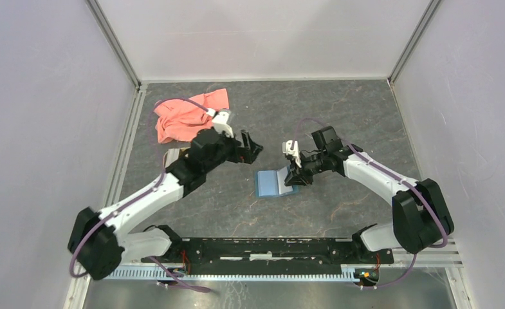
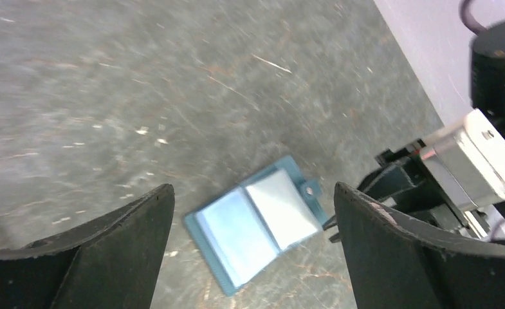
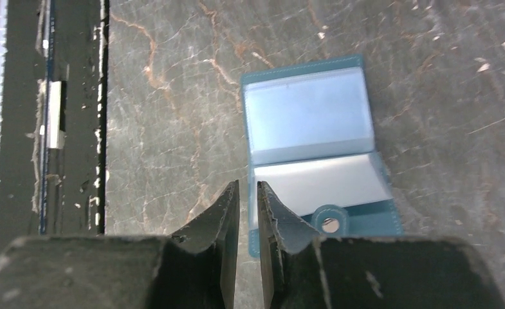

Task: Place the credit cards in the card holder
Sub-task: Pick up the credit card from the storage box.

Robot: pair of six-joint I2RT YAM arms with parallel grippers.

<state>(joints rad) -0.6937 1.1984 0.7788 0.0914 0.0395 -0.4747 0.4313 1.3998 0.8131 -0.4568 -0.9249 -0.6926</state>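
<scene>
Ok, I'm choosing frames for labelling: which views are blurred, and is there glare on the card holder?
Left wrist view: motion-smeared, the table streaked and the card holder soft. Right wrist view: sharp, marble veins crisp, though the holder's clear sleeves shine pale. Top view: evenly lit and sharp, only soft shadows on the table.

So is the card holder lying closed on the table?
No, the card holder lies spread open, its pale inner sleeves facing up.

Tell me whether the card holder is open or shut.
Open. The card holder lies spread flat on the table, both pale inner sleeves facing up, its snap tab unfastened at one edge.
</scene>
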